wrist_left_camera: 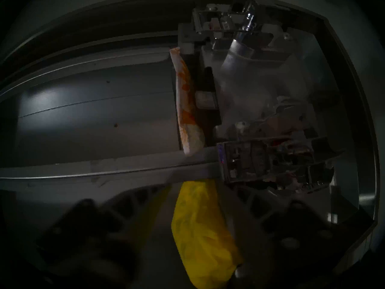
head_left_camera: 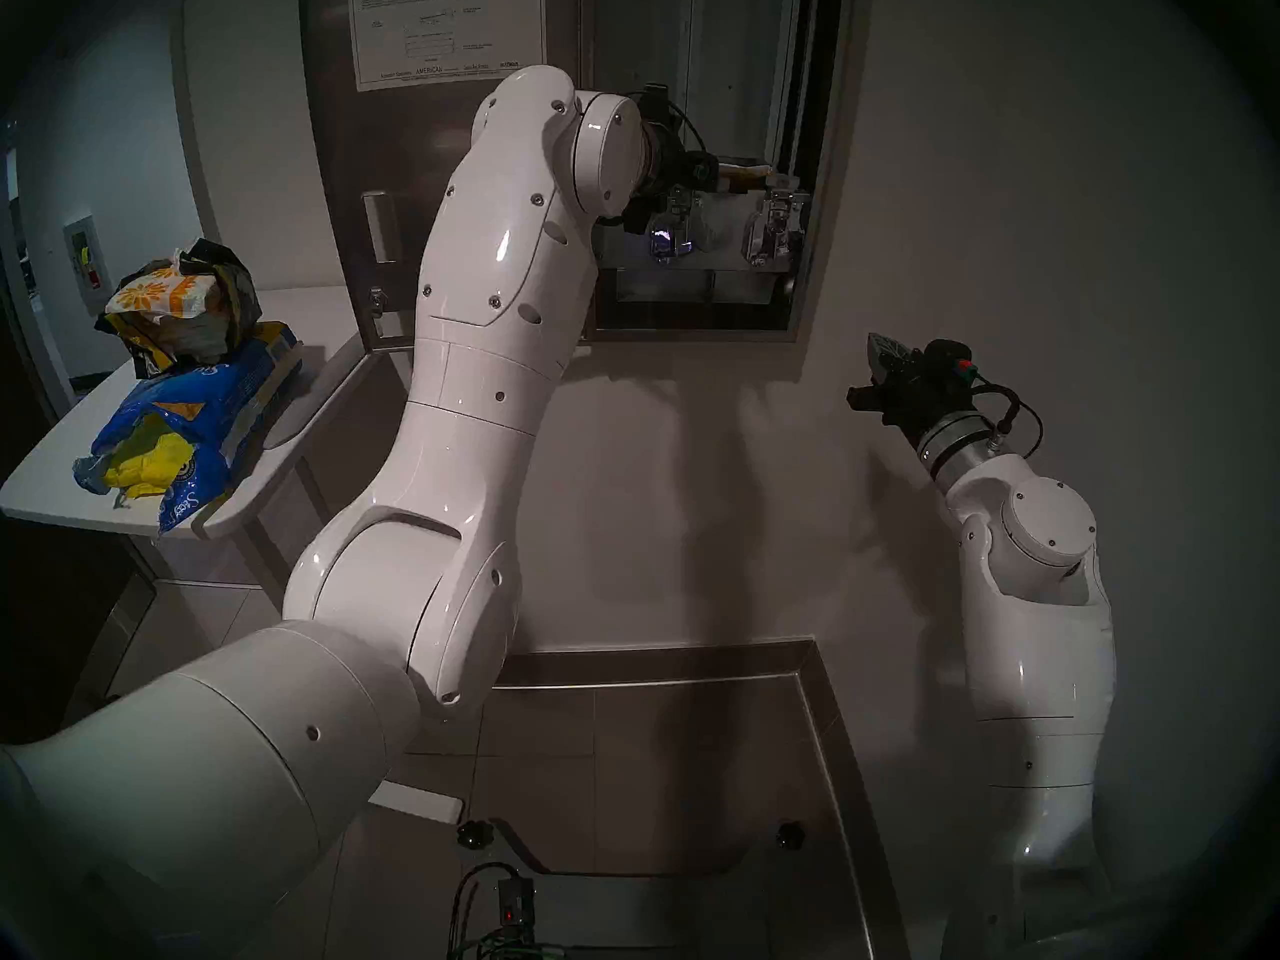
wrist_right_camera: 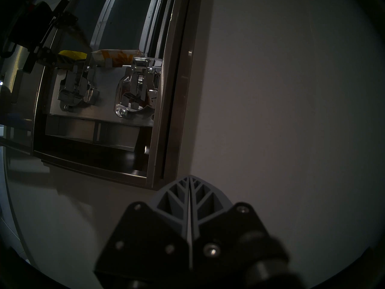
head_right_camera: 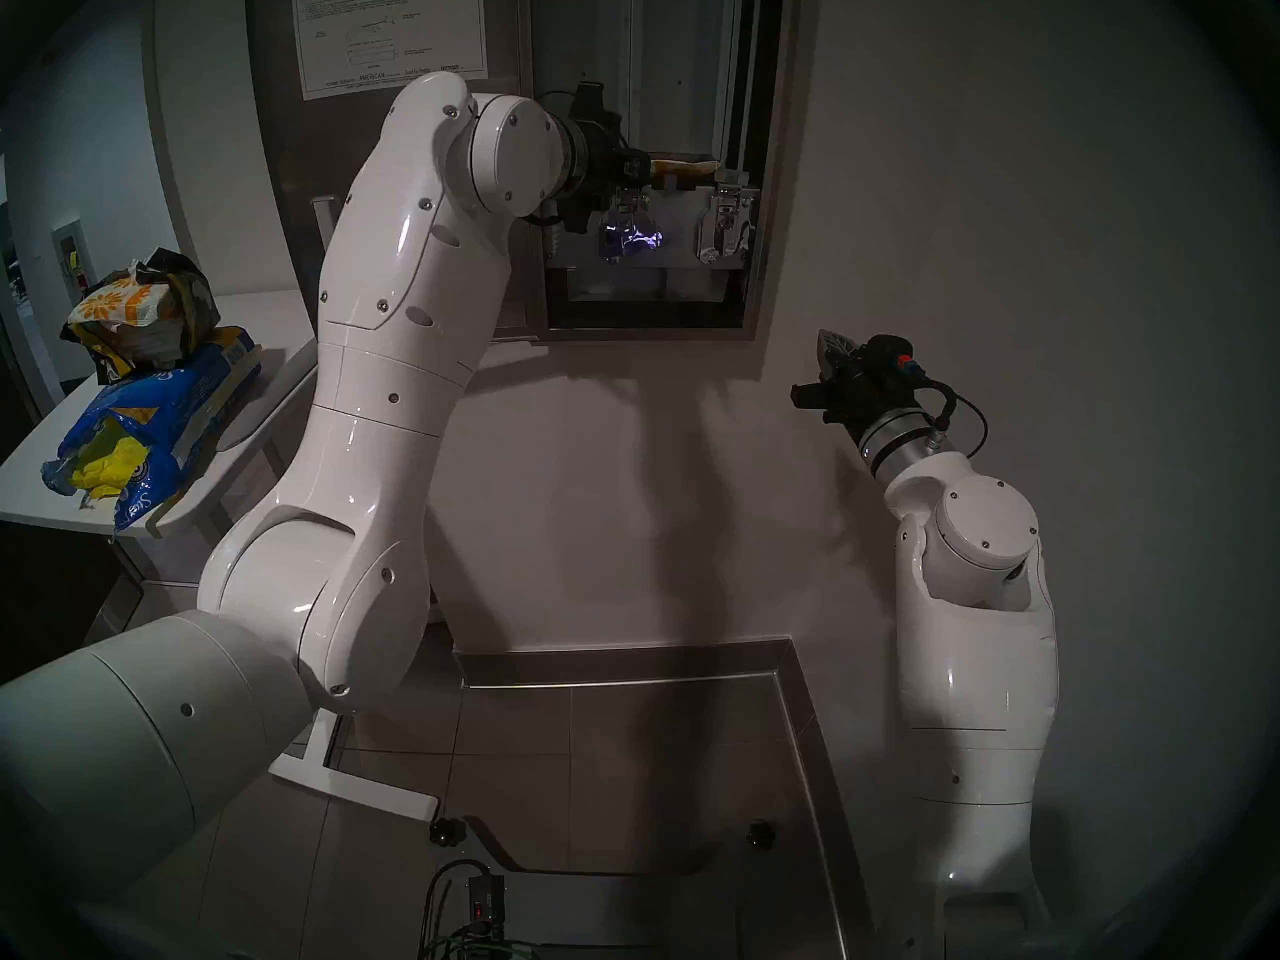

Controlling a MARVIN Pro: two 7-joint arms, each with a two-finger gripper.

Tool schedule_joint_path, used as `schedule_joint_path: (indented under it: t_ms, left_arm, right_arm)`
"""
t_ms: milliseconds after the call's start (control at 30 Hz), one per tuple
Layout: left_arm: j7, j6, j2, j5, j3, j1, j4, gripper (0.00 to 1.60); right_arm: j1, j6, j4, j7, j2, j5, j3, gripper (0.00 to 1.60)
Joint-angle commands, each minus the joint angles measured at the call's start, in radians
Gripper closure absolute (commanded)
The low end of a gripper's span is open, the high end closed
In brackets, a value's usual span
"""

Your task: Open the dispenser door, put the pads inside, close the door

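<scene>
The dispenser (head_left_camera: 821, 176) hangs on the wall with the dispenser door (head_left_camera: 429, 176) swung open to the left, its white instruction sheet (head_left_camera: 443, 23) facing me. My left gripper (wrist_left_camera: 206, 189) reaches into the left chute above the chrome levers. Its fingers stand apart, and a yellow pad (wrist_left_camera: 200, 230) lies between them. A white pad with orange flowers (wrist_left_camera: 185, 98) rests in the right chute (wrist_right_camera: 116, 57). My right gripper (wrist_right_camera: 189, 199) hovers by the wall, below and to the right of the cabinet, shut and empty.
A white table (head_left_camera: 41, 480) at the left carries a torn blue bag (head_left_camera: 208, 411) with yellow pads spilling out, and a flowered pack (head_left_camera: 159, 293) sits on top. Two chrome lever mechanisms (head_left_camera: 772, 231) sit under the chutes. A steel-edged tiled base (head_left_camera: 817, 695) lies below.
</scene>
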Motion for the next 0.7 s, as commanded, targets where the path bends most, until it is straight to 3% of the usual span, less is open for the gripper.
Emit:
schedule_joint_path:
  t_ms: [0, 400, 667]
  left_arm:
    - [0.011, -0.014, -0.02, -0.014, 0.005, -0.043, -0.027, 0.0]
    - [-0.012, -0.015, -0.029, -0.025, 0.004, -0.033, -0.061, 0.0]
    - [-0.073, -0.002, -0.048, -0.047, 0.004, 0.023, -0.166, 0.0]
  right_arm:
    - [0.022, -0.008, -0.035, 0.0, 0.006, 0.0, 0.002, 1.35]
    - [0.022, -0.008, -0.035, -0.002, 0.009, 0.002, 0.001, 1.35]
    - [0.021, -0.008, -0.034, -0.004, 0.011, 0.004, 0.0, 1.35]
